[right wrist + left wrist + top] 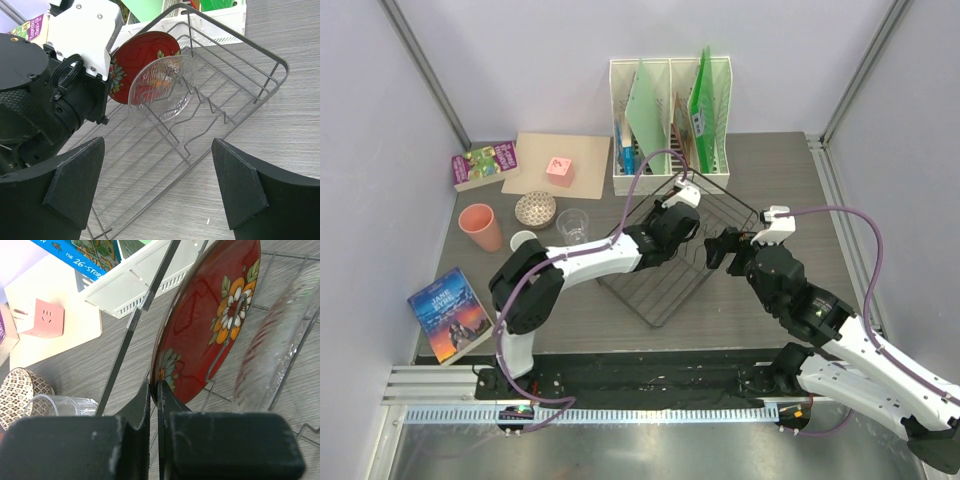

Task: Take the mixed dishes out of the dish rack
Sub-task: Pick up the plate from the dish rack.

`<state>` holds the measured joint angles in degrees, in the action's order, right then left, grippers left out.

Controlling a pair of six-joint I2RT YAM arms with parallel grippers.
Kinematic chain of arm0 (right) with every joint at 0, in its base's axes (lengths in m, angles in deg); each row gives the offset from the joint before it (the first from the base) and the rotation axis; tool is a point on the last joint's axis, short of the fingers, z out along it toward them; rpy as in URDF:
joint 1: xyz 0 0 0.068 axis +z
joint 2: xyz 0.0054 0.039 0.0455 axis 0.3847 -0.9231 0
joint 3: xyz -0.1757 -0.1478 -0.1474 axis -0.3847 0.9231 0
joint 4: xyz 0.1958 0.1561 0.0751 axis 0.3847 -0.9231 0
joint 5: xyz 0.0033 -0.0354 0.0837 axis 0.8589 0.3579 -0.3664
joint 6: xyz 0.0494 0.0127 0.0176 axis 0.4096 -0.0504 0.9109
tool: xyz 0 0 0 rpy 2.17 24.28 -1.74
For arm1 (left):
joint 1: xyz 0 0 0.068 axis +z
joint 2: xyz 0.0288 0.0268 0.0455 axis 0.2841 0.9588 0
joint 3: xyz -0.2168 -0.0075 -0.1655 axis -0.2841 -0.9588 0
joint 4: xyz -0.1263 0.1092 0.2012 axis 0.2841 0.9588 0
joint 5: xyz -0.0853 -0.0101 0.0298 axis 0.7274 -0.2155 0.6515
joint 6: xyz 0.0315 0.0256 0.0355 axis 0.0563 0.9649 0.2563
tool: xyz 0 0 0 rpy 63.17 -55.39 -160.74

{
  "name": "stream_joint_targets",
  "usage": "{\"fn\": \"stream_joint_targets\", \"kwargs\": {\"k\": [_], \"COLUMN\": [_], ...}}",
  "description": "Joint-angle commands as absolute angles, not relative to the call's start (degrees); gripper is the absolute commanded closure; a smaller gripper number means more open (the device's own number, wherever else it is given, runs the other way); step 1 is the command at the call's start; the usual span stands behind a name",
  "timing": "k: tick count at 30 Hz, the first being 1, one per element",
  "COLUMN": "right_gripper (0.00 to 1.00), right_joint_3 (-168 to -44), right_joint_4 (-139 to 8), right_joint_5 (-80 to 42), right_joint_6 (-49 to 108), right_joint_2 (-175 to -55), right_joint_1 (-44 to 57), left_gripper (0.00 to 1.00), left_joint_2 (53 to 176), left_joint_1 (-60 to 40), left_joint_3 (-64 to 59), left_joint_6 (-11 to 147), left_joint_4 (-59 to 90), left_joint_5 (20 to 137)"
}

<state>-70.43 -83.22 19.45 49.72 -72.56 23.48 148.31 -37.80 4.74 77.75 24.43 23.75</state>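
Grey woodgrain table [785, 175], lilac walls [520, 60], black wire dish rack [660, 285]

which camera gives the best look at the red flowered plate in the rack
Left wrist: the glossy red round flowered plate is large in the upper middle of the frame, its rim in the left pincer. Right wrist shows it smaller, partly behind a clear ribbed glass plate and the left arm. From the top the arm largely hides it.

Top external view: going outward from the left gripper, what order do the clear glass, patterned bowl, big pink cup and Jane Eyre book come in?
1. Clear drinking glass, to the left of the left gripper.
2. Patterned bowl, just beyond the glass, farther left and back.
3. Larger pink cup, near the table's left edge.
4. Jane Eyre book, at the front-left corner.
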Motion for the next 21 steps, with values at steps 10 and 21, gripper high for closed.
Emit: {"fn": "stream_joint_targets", "kwargs": {"k": [10, 21], "right_gripper": [0.07, 0.07], "right_joint_3": [-69.21, -69.21], "right_joint_4": [-82.52, -82.52], "right_joint_5": [22.5, 23.03], "right_joint_6": [50.01, 50.01], "right_joint_2": [-71.72, -72.51], "right_joint_1": [23.43, 23.34], "left_gripper": [1.0, 1.0], "left_joint_2": [138.23, 133.3], "left_joint_1": [-37.99, -39.48], "left_joint_3": [-1.37, -1.99], "left_joint_6": [78.98, 82.23], "left_joint_4": [16.04, 13.3], "left_joint_5": [18.4, 17.43]}}
